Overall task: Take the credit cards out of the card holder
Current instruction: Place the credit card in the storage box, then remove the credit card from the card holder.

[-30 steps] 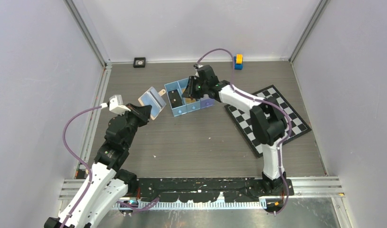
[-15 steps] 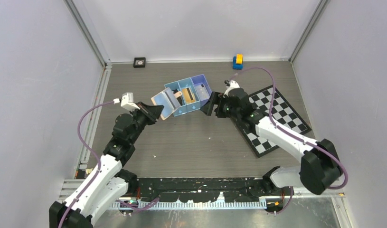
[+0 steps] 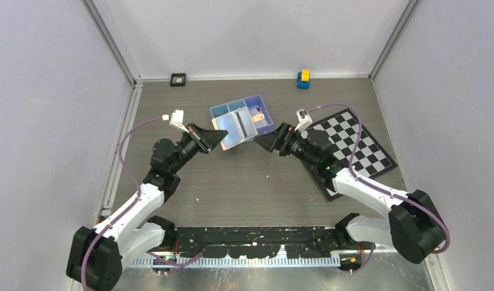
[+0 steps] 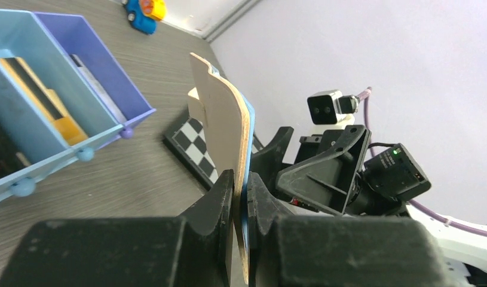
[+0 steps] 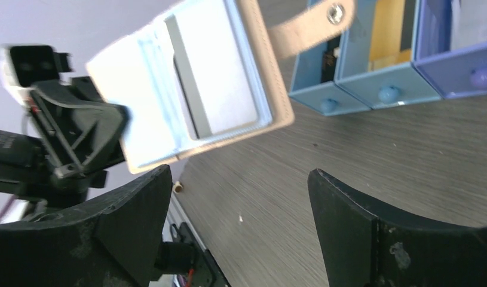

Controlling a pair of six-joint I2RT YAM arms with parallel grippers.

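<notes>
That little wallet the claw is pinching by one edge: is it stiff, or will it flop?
Probably fairly stiff: the wallet sticks straight out of the left claw, pinched only at one edge, without sagging. It is likely light, since that edge grip carries it. Its thin snap tab may bend more easily.

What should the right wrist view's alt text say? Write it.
The left gripper holds the tan card holder open toward the camera, a grey card in its blue lining. The right gripper, open, frames the foreground; a blue compartment tray stands behind.

Tan card holder (image 3: 236, 130) open, upright, pale grey card (image 5: 220, 81) in pocket
</notes>
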